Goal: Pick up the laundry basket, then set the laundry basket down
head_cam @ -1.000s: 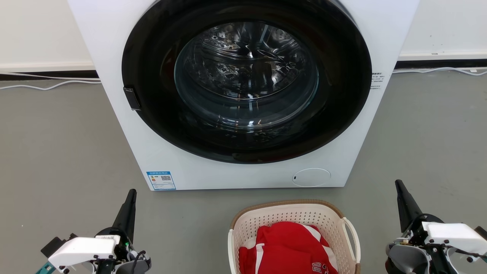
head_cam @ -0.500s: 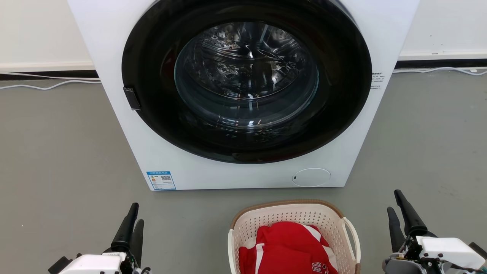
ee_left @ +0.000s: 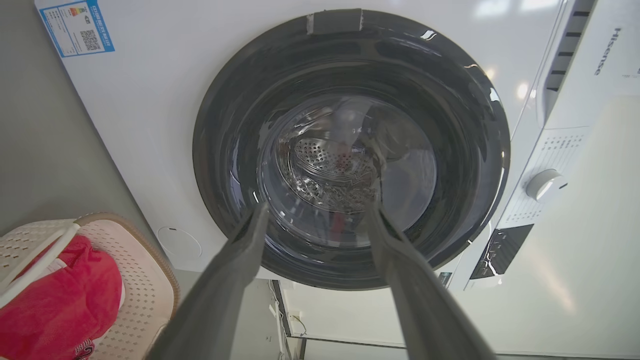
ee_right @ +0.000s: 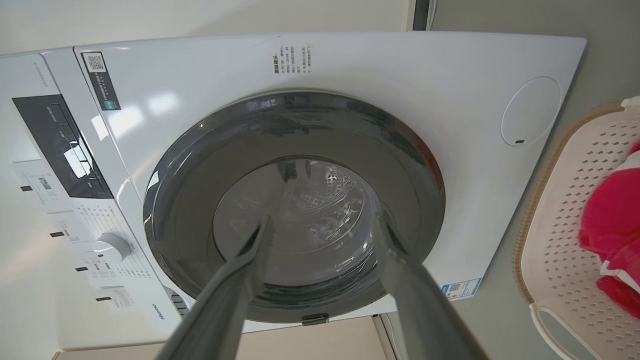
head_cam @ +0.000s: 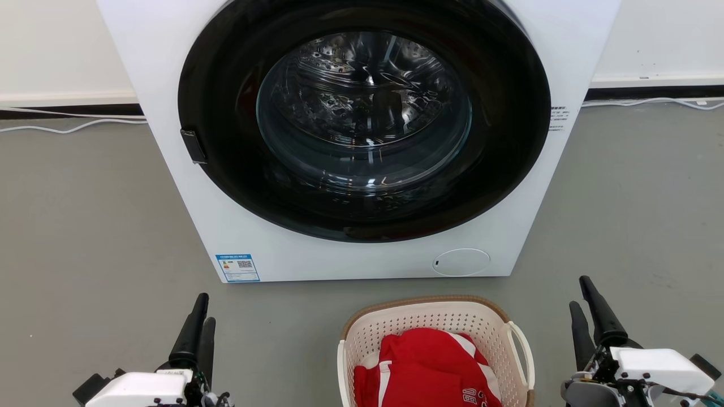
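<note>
On floor before washing machine: laundry basket holding red garment | left gripper fingers apart, empty | right gripper fingers apart, empty

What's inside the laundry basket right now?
The laundry basket holds a crumpled red garment with white stripes. It covers the basket's floor, so anything underneath is hidden; the near end is out of frame.
</note>
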